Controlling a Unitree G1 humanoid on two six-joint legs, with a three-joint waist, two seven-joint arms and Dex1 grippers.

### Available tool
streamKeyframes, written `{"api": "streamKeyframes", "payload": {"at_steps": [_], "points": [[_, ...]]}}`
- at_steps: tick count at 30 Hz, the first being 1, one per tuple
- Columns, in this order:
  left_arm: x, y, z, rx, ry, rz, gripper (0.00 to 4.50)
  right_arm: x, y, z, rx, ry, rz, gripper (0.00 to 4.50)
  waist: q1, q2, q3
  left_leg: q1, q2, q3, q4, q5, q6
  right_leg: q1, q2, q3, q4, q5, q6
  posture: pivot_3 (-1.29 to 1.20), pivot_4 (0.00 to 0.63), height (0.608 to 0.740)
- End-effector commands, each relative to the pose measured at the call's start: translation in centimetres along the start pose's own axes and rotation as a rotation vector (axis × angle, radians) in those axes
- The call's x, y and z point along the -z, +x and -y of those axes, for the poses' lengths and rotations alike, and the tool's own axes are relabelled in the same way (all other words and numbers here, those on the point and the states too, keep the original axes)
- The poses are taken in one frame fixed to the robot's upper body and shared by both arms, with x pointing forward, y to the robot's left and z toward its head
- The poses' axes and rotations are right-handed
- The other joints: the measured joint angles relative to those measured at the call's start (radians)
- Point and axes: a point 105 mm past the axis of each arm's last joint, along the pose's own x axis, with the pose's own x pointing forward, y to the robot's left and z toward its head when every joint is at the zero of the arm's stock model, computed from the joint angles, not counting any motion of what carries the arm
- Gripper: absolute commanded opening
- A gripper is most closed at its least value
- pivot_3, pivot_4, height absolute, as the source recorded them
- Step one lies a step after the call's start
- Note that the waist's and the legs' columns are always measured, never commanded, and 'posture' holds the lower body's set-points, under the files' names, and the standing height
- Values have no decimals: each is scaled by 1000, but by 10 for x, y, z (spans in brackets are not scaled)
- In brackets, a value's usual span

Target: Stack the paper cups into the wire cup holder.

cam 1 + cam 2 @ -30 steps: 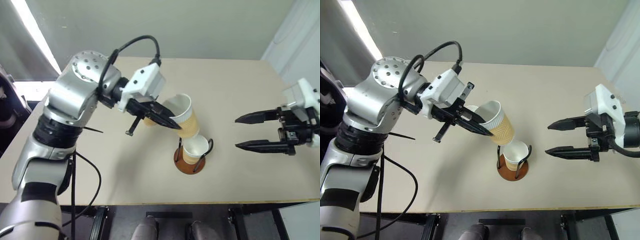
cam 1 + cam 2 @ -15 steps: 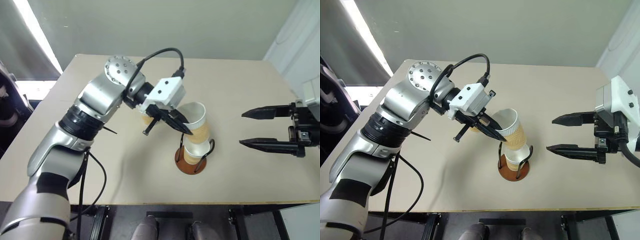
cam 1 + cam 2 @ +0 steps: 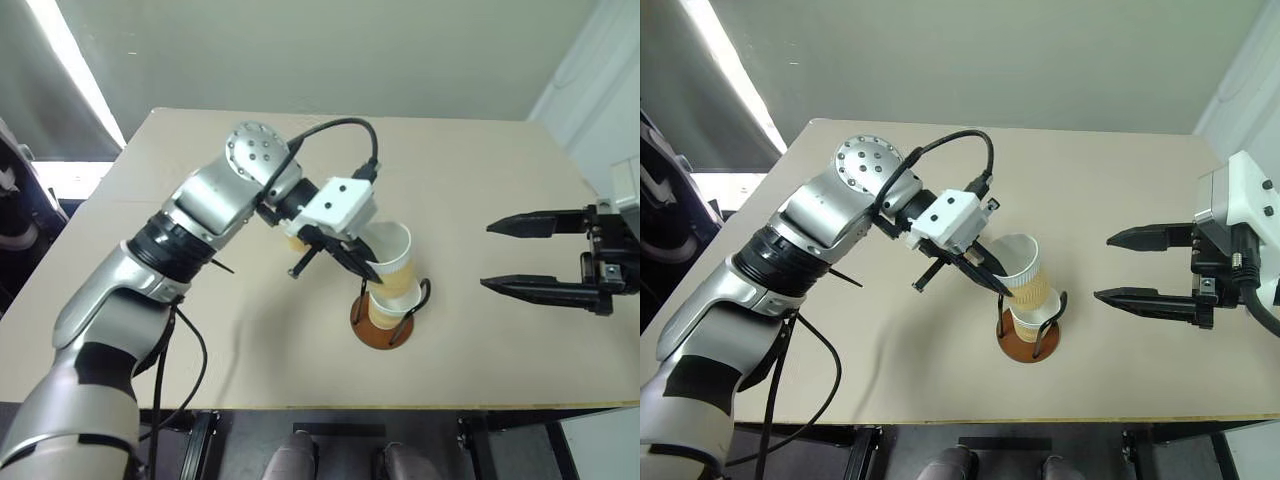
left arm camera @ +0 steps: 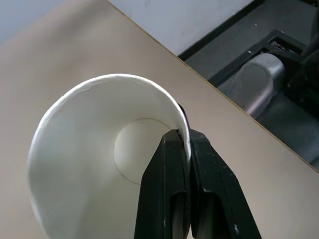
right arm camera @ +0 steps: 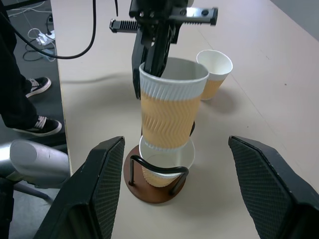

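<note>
Here, beige table [image 3: 480, 170], grey wall, left gripper [image 3: 372, 272] pinching cup [image 3: 392, 255], right gripper [image 3: 495, 256] agape, empty.

I see a plain beige counter [image 3: 480, 180] with a straight near edge. The wire cup holder [image 5: 157, 186] stands on it near that edge, its reddish-brown disc base flat on the surface and black wire loops rising from it. One paper cup [image 5: 158, 167] sits inside those loops. A loose cup [image 5: 213, 73] stands upright on the counter farther back, apart from the holder, mouth up. I see nothing else resting on the surface.
</note>
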Motion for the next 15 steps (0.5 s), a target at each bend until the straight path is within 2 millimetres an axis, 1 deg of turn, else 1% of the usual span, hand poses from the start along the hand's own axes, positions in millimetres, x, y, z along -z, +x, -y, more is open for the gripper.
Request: {"api": "streamKeyframes", "payload": {"at_steps": [1,11,12,13,14,15], "points": [[-5,0,1,31,55,-3,48,-8,-5,1,23,-37,10,3377,0,0,0,0,0,0,0,0,0,0,0,0,0,0,0,0,150,740],[3,6,-2,30,73,-27,48,-8,-5,1,24,-38,9,3377,2,0,0,0,0,0,1,0,0,0,0,0,0,0,0,0,150,740],[3,6,-2,31,72,-27,461,-8,-5,1,24,-38,9,3377,2,0,0,0,0,0,1,0,0,0,0,0,0,0,0,0,150,740],[3,7,-3,32,73,-28,667,-8,-5,1,25,-37,9,3377,2,0,0,0,0,0,1,0,1,0,0,0,0,0,0,0,150,740],[4,7,-3,33,74,-32,966,-8,-5,1,26,-38,9,3377,2,0,0,-1,0,0,1,0,1,0,0,0,0,0,0,0,150,740],[4,7,-3,33,74,-33,1363,-8,-5,1,27,-37,9,3377,2,0,0,-1,0,0,2,0,1,0,0,0,0,0,0,0,150,740]]}}
